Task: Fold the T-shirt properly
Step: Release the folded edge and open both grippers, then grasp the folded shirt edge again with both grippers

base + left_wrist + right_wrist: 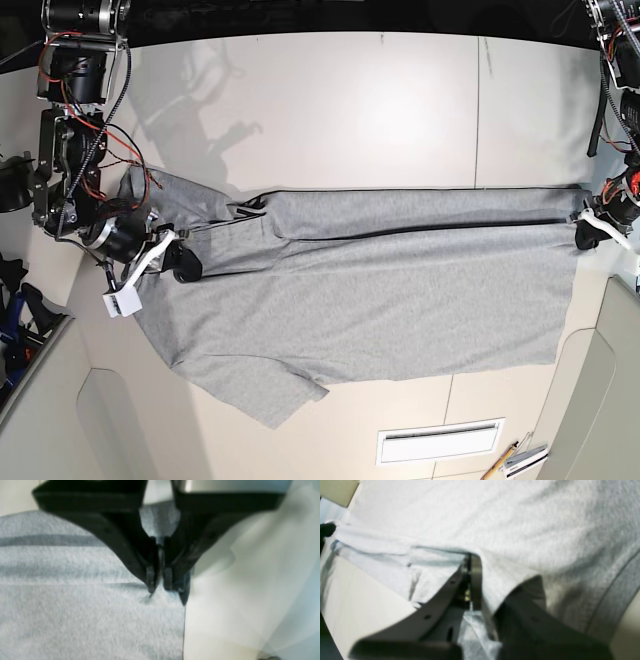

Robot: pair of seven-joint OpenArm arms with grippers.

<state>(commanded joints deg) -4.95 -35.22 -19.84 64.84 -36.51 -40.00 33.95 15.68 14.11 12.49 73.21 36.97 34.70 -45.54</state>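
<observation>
The heather-grey T-shirt (400,290) lies flat and sideways on the table, plain side up. Its far long edge is folded over toward the middle, and one sleeve points to the front left. My right gripper (178,262) is at the shirt's left end near the collar. In the right wrist view it (470,562) is shut on a fold of the grey cloth (520,530), which drapes over one finger. My left gripper (583,222) is at the shirt's right end by the hem. In the left wrist view its black fingers (160,586) are pressed together on the edge of the cloth (75,605).
The white table (350,100) runs behind and in front of the shirt. A white slotted plate (440,440) lies near the front edge, with small tools (515,460) beside it. Red and black cables (80,150) hang along the arm on the left.
</observation>
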